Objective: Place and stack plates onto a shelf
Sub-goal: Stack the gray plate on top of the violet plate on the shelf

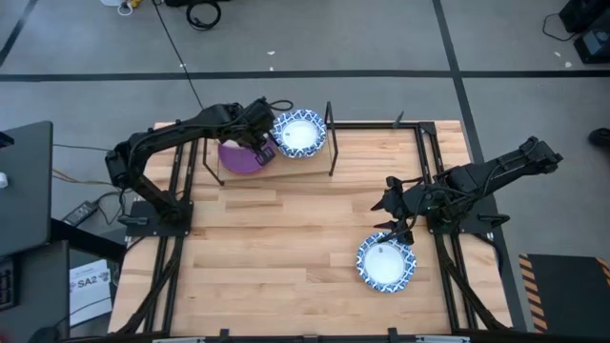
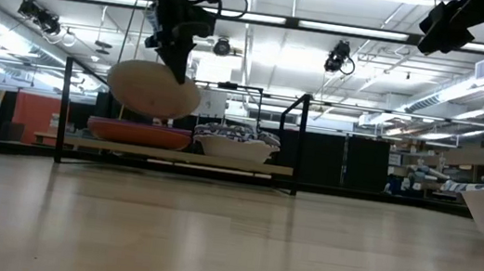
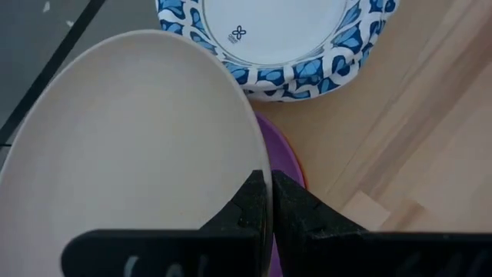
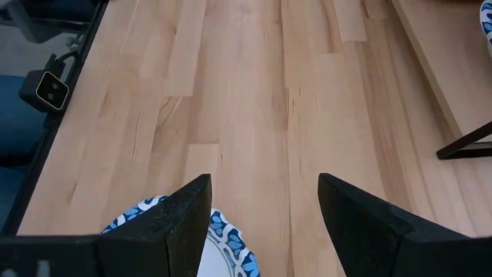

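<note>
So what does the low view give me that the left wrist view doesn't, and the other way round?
Only the low view shows the beige plate hanging tilted above the stack on the shelf, plus the orange plate low in that stack. Only the left wrist view shows the left gripper pinching the beige plate's rim, with the purple plate beneath. Both show the beige plate held aloft and the blue-and-white plate beside the stack.

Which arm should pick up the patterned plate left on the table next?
Right. Its open right gripper hangs just beside the blue-and-white plate on the table, while the left gripper is shut on the beige plate over the purple plate on the shelf.
</note>
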